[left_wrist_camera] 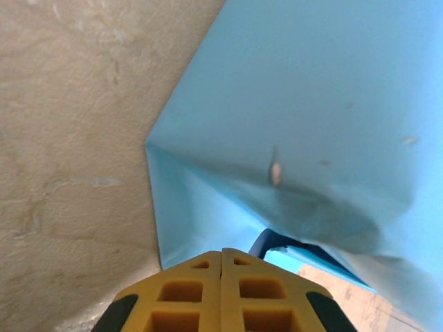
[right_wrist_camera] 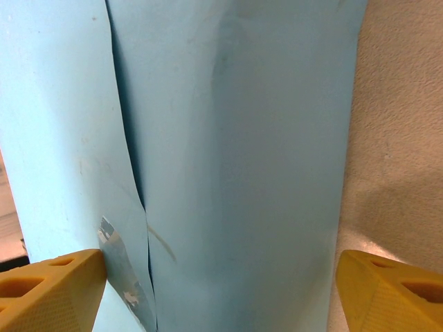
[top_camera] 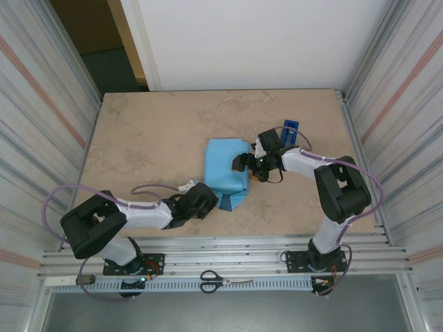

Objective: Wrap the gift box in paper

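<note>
The paper (top_camera: 225,166) lies folded into a sky-blue parcel mid-table, and the gift box is hidden under it. My left gripper (top_camera: 213,202) sits at the parcel's near end, shut with nothing between its fingers. In the left wrist view its joined yellow fingertips (left_wrist_camera: 221,254) point at a creased flap of the paper (left_wrist_camera: 311,104), where a dark navy edge (left_wrist_camera: 277,242) shows underneath. My right gripper (top_camera: 249,169) is at the parcel's right side. In the right wrist view it (right_wrist_camera: 221,277) stands open wide above the paper (right_wrist_camera: 242,138), near an overlapping seam with a strip of tape (right_wrist_camera: 114,249).
A dark-blue tape dispenser (top_camera: 291,129) stands just behind my right wrist. Scissors (top_camera: 223,280) lie on the rail at the near edge. Metal walls close in the table (top_camera: 152,131) on both sides.
</note>
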